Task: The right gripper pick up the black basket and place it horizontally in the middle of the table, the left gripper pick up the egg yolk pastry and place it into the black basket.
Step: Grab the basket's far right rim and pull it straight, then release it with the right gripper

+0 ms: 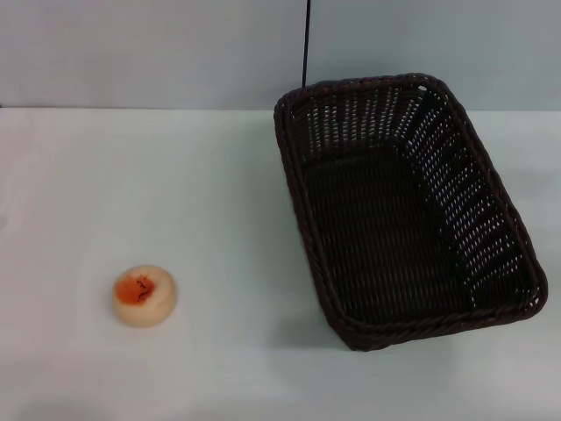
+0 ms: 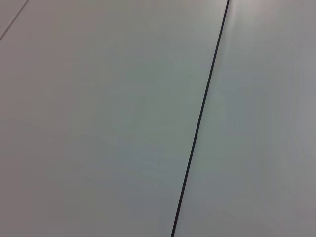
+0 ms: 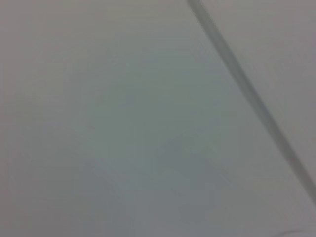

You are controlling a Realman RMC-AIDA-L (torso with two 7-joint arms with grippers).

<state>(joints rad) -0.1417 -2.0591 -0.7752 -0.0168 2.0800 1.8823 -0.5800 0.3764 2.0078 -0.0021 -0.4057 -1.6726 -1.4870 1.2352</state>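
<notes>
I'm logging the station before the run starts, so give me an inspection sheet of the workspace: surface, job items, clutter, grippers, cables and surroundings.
Surface: white table, flat and bare apart from the two job items.
Basket: on the right side of the table, upright, empty, its long side running away from the robot and slightly skewed.
Pastry: on the near left of the table, orange patch up, well apart from the basket.
Clutter: nothing seen.
Grippers: neither in view; both wrist views show only a pale surface with a dark line.
Cables: nothing seen for certain; a thin dark line runs up the wall behind the basket.
Surroundings: plain pale wall behind the table.
</notes>
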